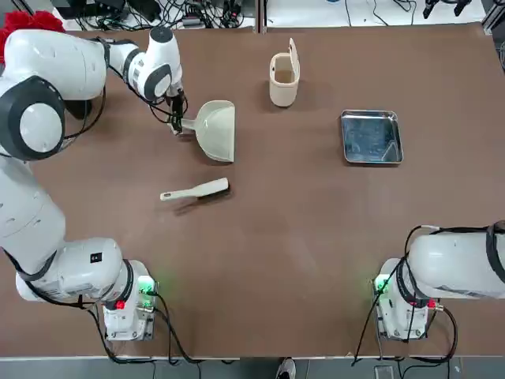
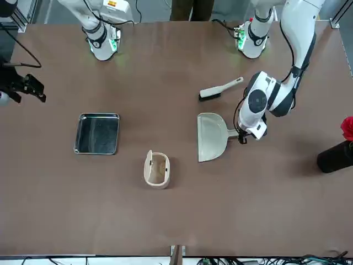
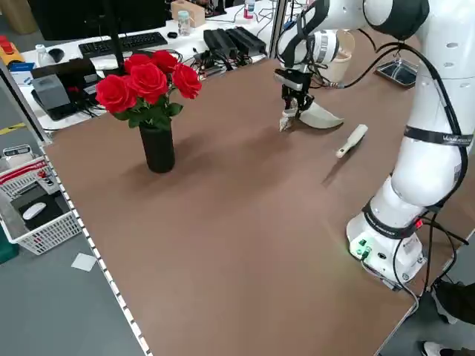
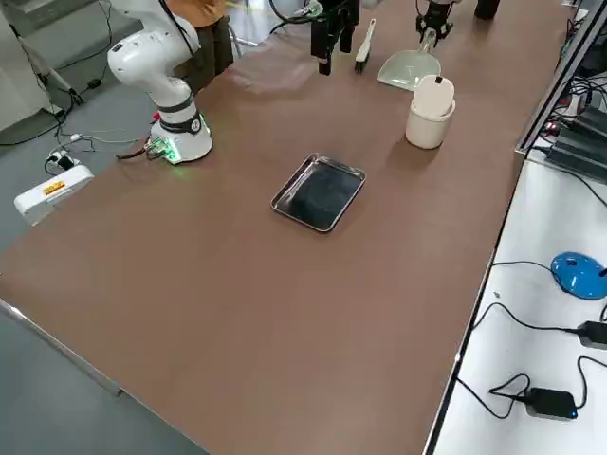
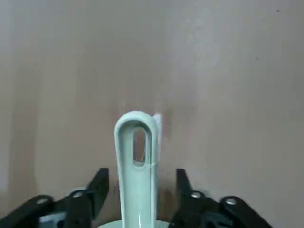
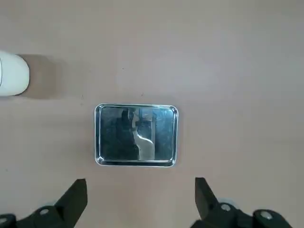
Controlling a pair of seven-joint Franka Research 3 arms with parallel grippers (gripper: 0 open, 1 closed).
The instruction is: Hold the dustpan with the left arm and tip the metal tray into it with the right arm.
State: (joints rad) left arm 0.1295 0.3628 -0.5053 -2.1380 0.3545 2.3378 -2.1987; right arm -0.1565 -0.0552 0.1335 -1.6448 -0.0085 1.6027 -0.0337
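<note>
Brown tabletop (image 1: 300,260) fills the top view, the dustpan (image 1: 215,131) near the brush (image 1: 196,190), the metal tray (image 1: 372,137) well apart. Left wrist view: the left gripper (image 5: 141,178) stands open around the dustpan's handle. Right wrist view: the right gripper (image 6: 141,190) is open high above the table.

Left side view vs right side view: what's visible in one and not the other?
Only left side: the red roses, the keyboard and the white plastic basket.
Only right side: the blue round object on the white side table.
Both: the cream dustpan, the slim hand brush, the steel tray, and the cream bin.
</note>
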